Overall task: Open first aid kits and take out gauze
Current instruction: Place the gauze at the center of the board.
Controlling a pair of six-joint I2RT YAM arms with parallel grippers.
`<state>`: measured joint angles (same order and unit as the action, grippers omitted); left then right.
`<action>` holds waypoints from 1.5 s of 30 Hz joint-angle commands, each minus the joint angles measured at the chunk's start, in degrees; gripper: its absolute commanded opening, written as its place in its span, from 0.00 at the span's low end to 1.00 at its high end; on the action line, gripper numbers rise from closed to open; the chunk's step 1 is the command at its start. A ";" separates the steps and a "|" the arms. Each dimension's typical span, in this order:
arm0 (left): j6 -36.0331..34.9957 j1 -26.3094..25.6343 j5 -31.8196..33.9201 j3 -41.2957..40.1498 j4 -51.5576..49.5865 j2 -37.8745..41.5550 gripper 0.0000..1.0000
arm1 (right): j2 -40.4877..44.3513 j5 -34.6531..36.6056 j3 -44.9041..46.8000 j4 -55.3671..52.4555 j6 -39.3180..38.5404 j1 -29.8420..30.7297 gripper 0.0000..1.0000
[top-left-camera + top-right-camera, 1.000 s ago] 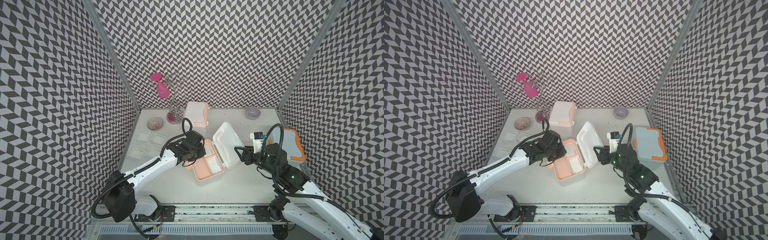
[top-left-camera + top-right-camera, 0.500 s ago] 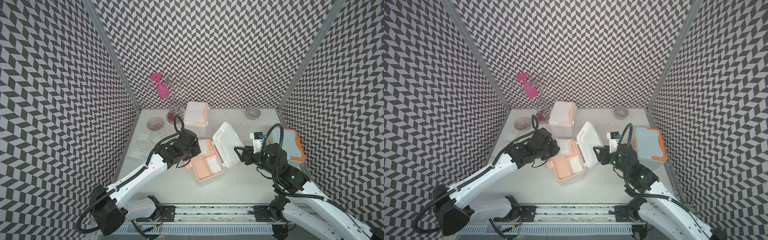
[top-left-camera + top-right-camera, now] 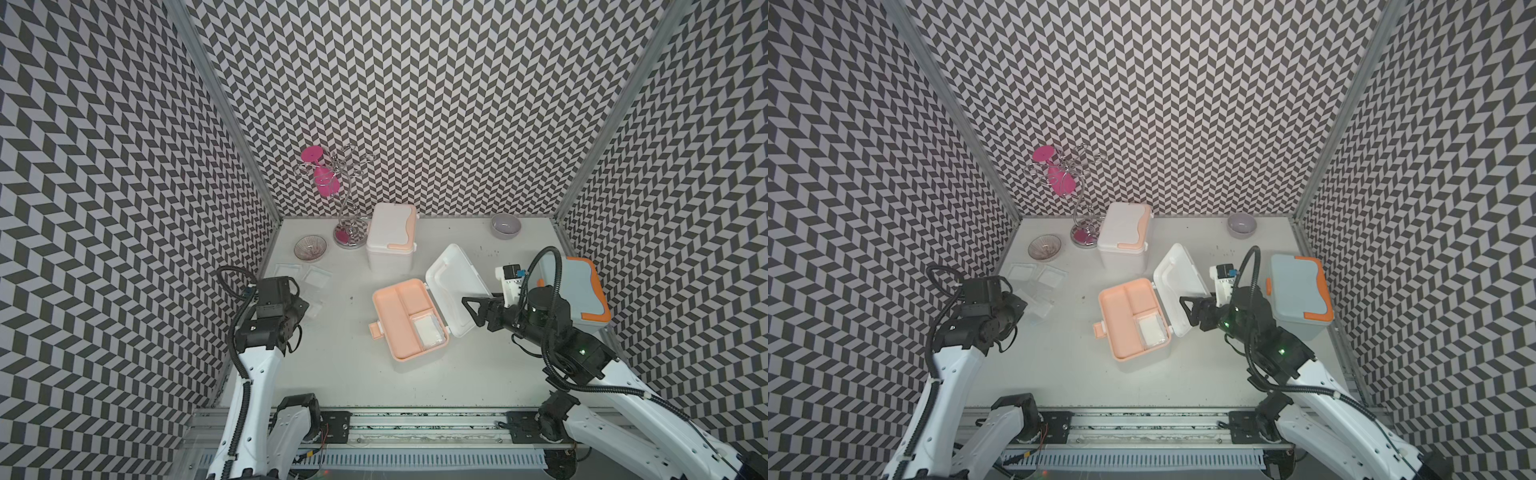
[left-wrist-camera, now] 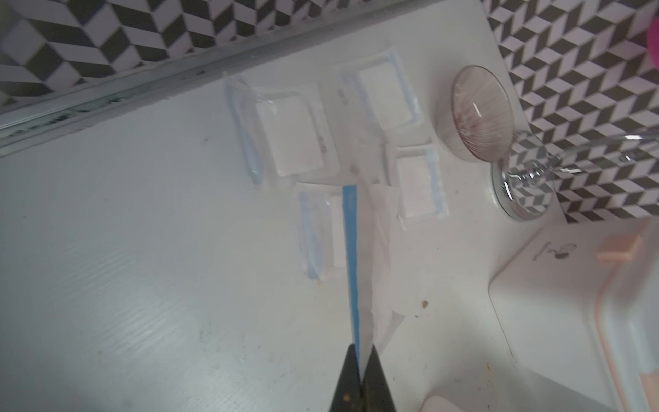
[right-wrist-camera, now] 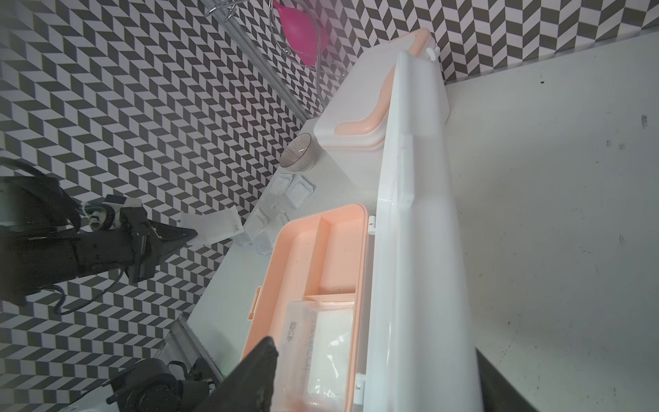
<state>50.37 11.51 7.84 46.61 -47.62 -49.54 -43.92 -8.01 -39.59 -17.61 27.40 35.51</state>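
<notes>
A white first aid kit lies open mid-table with its peach tray (image 3: 399,316) showing and its lid (image 3: 455,286) raised; one gauze pad (image 3: 428,332) lies in a tray compartment. My right gripper (image 3: 471,309) is open, one finger on each side of the lid's edge (image 5: 410,249). Off to the left, my left gripper (image 4: 362,351) is shut on the wrapper of a gauze pad (image 4: 363,267), above several gauze pads (image 3: 316,276) lying on the table. A second white kit (image 3: 390,237) stands closed at the back. The pale blue kit (image 3: 577,291) stands closed at the right.
A ribbed glass bowl (image 3: 310,248) sits just behind the gauze pads. Beside it a wire stand (image 3: 347,208) carries a pink glass. A small grey bowl (image 3: 505,225) is at the back right. The enclosure's left wall runs close to the left arm.
The left arm has swung left from the open kit to the pads by the wall, carrying a gauze pad. The right gripper has opened around the lid.
</notes>
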 commanded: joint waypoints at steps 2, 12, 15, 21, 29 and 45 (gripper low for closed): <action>-3.94 9.74 1.37 -1.31 2.81 -0.50 0.00 | -0.94 -2.45 -0.86 1.36 0.01 0.18 0.74; -7.35 28.83 -4.66 -4.35 7.62 -5.66 0.00 | -1.47 -3.39 -2.80 -2.46 -0.67 0.18 0.74; -7.05 29.59 -6.22 -4.23 7.69 -7.37 0.00 | -1.49 -3.66 -2.53 -2.69 -0.59 0.18 0.74; -5.06 29.87 -6.00 -5.58 7.74 -11.95 0.00 | -2.41 -4.31 -3.01 -2.52 -0.80 0.18 0.75; -4.45 32.58 -4.98 -4.93 7.84 -19.85 0.00 | -2.91 -4.69 -3.08 -2.16 -0.98 0.18 0.74; -7.11 35.03 -10.12 -4.93 6.96 -20.42 0.24 | -4.07 -4.91 -2.50 -0.73 -1.15 0.18 0.75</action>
<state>44.10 46.19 -1.74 41.36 -39.99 -71.79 -47.83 -12.25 -40.91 -21.39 26.96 35.51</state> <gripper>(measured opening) 0.206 0.747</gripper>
